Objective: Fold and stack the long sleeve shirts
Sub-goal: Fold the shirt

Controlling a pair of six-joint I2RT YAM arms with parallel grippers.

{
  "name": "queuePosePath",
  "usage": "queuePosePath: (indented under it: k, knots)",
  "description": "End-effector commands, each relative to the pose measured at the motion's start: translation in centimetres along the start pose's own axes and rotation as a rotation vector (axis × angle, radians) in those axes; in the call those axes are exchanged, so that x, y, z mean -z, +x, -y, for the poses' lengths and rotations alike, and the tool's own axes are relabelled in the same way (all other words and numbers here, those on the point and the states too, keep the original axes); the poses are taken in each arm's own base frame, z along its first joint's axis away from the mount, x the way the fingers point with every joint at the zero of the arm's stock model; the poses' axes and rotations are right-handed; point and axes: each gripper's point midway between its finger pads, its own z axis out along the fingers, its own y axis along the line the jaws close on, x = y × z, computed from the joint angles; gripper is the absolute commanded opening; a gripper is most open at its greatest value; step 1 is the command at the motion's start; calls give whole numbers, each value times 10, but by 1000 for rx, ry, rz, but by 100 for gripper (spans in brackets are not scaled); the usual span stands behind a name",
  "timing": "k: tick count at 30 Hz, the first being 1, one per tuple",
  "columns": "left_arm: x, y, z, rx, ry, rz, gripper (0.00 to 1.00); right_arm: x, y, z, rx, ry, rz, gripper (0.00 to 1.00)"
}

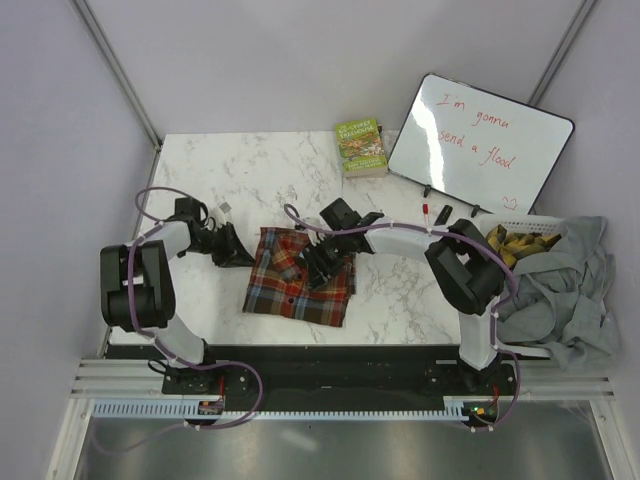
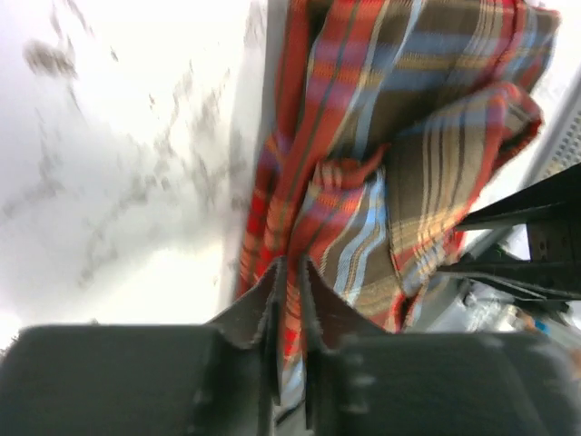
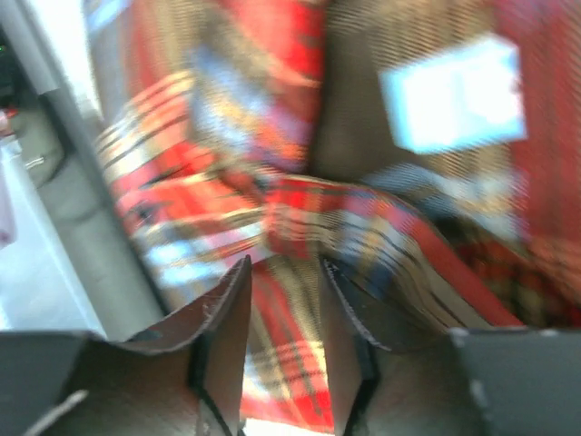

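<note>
A plaid flannel shirt [image 1: 300, 285] in red-orange, brown and blue checks lies folded into a rough square at the table's middle. My left gripper [image 1: 246, 258] is at its left edge. In the left wrist view [image 2: 290, 265] the jaws are nearly closed, with the plaid shirt [image 2: 408, 118] beyond their tips. My right gripper [image 1: 318, 268] rests on top of the shirt, right of the collar. In the blurred right wrist view [image 3: 283, 265] the jaws stand apart over plaid cloth [image 3: 218, 136], with a white label [image 3: 451, 93] ahead.
A grey garment [image 1: 565, 290] hangs over a white basket [image 1: 540, 222] holding yellow-brown cloth at the right table edge. A whiteboard [image 1: 480, 145] leans at the back right, with a book [image 1: 361, 147] beside it and markers [image 1: 436, 212] below. The table is white marble [image 1: 230, 170].
</note>
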Motion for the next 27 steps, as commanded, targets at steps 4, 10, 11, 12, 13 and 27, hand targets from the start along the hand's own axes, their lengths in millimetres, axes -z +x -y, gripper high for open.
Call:
queuePosePath:
  k: [4, 10, 11, 12, 13, 27]
  knots:
    - [49, -8, 52, -409, 202, 28, 45, 92, -86, -16, 53, -102, 243, 56]
    - [50, -18, 123, -1175, 358, 84, 62, 110, -130, 69, 45, 45, 332, 54]
    - [42, -19, 122, -1265, 326, 67, 62, 109, -137, 74, 48, 51, 338, 53]
    - [37, -21, 129, -1341, 325, 67, 61, 94, -132, 87, 22, 47, 311, 52]
    - [20, -16, 133, -1450, 351, 30, 60, 89, -133, 91, 19, 44, 307, 51]
    - [-52, -39, 151, -1860, 407, -53, 55, 41, -134, 111, 2, -26, 287, 52]
